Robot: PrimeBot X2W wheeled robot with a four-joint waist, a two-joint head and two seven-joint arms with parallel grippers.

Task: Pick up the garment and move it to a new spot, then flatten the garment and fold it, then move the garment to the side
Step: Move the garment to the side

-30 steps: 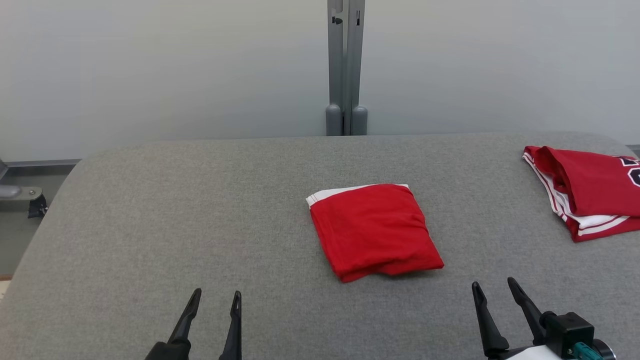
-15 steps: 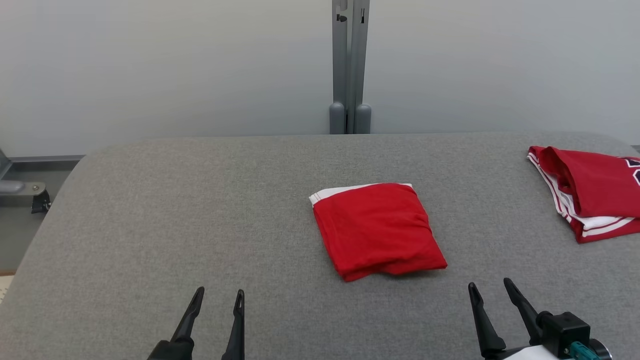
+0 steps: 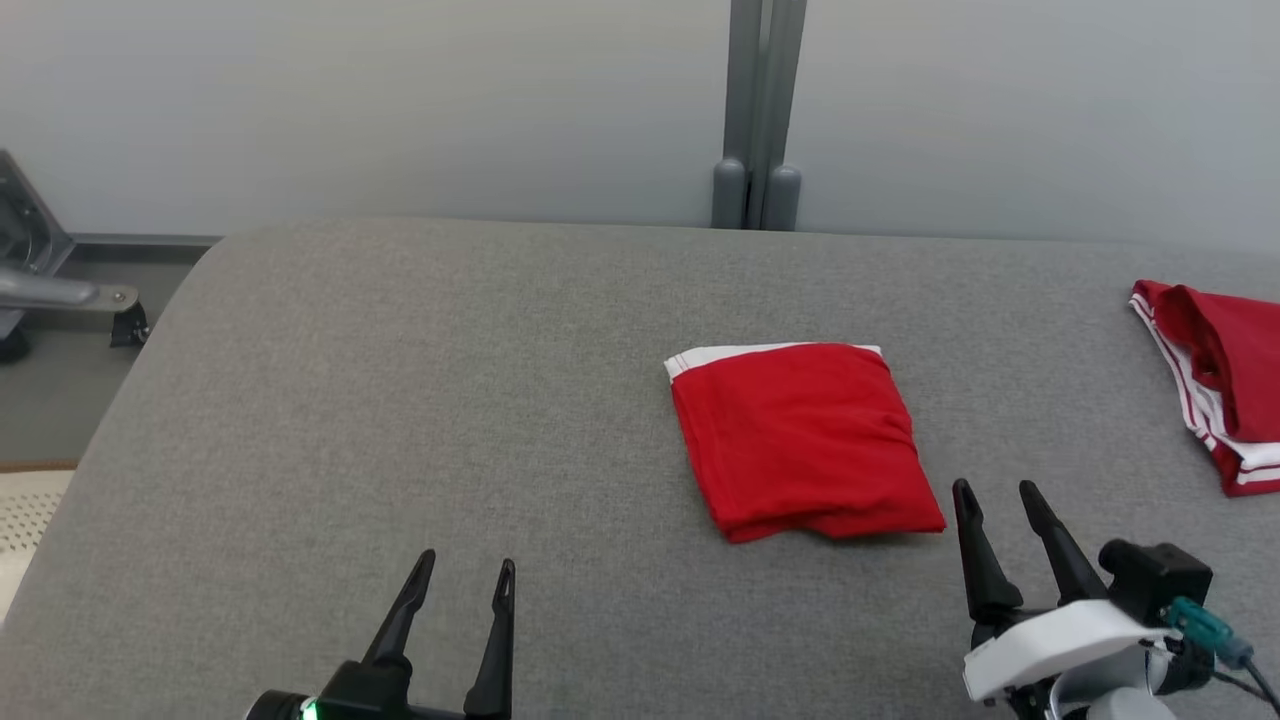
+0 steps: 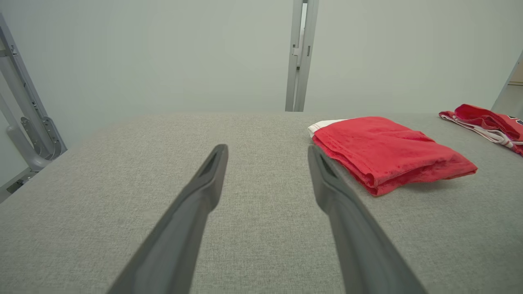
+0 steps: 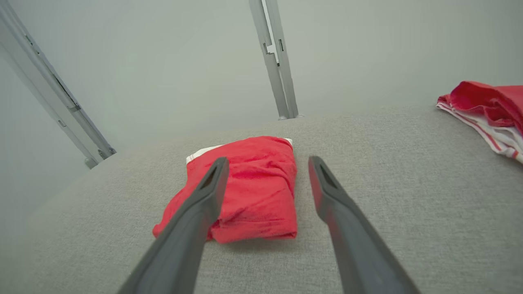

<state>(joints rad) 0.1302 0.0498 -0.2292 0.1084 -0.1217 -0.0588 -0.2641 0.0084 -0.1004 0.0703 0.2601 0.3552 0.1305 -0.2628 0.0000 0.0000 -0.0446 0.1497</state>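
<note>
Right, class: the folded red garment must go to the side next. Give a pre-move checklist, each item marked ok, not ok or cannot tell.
1. The garment is folded, flat on the table: ok.
2. The right gripper is open, close to the garment: ok.
3. The left gripper is open, empty: ok.
4. The garment is gripped: not ok.
5. The red jersey lies apart from the garment: ok.
6. The fold survives lifting: cannot tell.

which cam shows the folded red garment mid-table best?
Head view: the folded red garment shows whole from above, white band at its far edge. Left wrist view sees it low, side-on; in the right wrist view the right gripper overlaps its left side.
</note>
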